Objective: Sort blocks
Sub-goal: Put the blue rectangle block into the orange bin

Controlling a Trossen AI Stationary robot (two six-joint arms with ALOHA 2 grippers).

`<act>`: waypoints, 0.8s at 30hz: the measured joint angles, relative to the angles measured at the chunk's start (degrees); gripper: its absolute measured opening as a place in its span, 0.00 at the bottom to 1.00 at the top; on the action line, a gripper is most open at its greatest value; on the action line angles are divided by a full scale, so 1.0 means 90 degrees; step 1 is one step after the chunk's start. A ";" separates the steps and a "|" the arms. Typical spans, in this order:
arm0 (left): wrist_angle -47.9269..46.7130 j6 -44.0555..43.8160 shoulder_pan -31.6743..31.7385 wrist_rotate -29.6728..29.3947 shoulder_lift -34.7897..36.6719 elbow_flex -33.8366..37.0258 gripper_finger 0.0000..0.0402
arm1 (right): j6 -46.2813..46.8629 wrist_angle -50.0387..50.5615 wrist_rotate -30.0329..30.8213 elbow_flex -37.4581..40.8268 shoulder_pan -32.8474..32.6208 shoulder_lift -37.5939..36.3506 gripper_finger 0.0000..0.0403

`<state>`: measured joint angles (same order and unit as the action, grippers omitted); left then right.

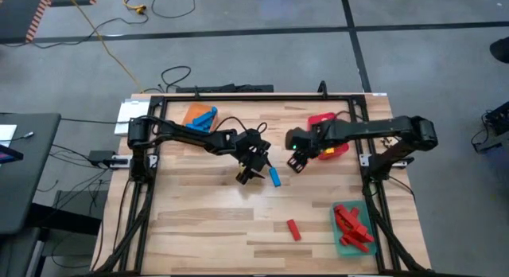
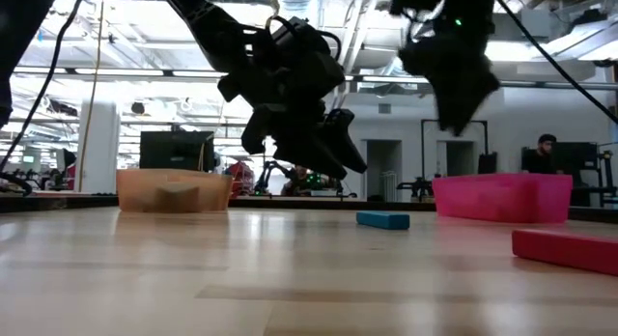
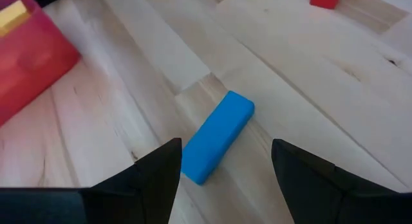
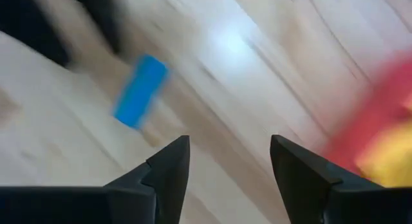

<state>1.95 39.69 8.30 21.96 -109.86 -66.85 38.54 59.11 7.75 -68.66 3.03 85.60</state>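
Left pincer and right pincer gape, seemingly empty.

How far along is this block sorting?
Mostly done: red blocks fill the green tray, blue ones lie in the orange tray, yellow in the red tray. The open left hand hovers by a loose blue block; the right hand is empty. One red block also remains.

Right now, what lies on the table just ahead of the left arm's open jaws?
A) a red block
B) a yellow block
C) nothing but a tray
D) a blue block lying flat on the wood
D: the left wrist view shows the blue block flat on the table between and just ahead of the left gripper, jaws apart and empty.
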 joint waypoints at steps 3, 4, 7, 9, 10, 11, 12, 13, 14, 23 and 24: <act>0.0007 -0.0131 0.0032 0.0001 0.0000 0.0002 0.59 | 0.0008 -0.1097 0.0124 0.0072 -0.0353 0.0121 0.56; -0.0006 -0.0180 0.0038 0.0000 0.0000 0.0002 0.59 | 0.0008 -0.1323 0.0128 0.0091 -0.0427 0.0205 0.56; -0.0259 -0.0288 0.0042 -0.0030 0.0000 0.0002 0.59 | 0.0009 -0.1826 0.0128 0.0100 -0.0590 0.0644 0.55; -0.0504 -0.0321 0.0041 -0.0142 0.0000 0.0002 0.59 | 0.0010 -0.2074 0.0147 0.0100 -0.0659 0.1032 0.55; -0.0653 -0.0332 0.0040 -0.0215 0.0000 0.0002 0.59 | 0.0009 -0.2149 0.0147 0.0100 -0.0678 0.1220 0.55; -0.0818 -0.0337 0.0040 -0.0337 0.0000 0.0004 0.59 | 0.0008 -0.2190 0.0147 0.0100 -0.0679 0.1416 0.55; -0.0991 -0.0337 0.0040 -0.0451 0.0000 0.0004 0.59 | 0.0010 -0.2198 0.0147 0.0100 -0.0666 0.1591 0.55; -0.1188 -0.0327 0.0040 -0.0544 0.0000 0.0003 0.59 | 0.0012 -0.2193 0.0147 0.0100 -0.0658 0.1747 0.55; -0.1390 -0.0323 0.0042 -0.0632 0.0000 0.0005 0.59 | 0.0036 -0.2192 0.0147 0.0100 -0.0658 0.1897 0.55; -0.1669 -0.0379 0.0091 -0.0940 0.0012 0.0275 0.59 | 0.0027 -0.2911 0.0186 0.0163 -0.0381 0.2400 0.55; -0.1640 -0.0390 0.0091 -0.0937 0.0012 0.0295 0.59 | 0.0027 -0.3150 0.0180 0.0222 -0.0342 0.2400 0.55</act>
<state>-12.80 36.18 9.13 13.52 -109.75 -64.19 38.79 30.76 9.37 -66.66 -0.04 107.20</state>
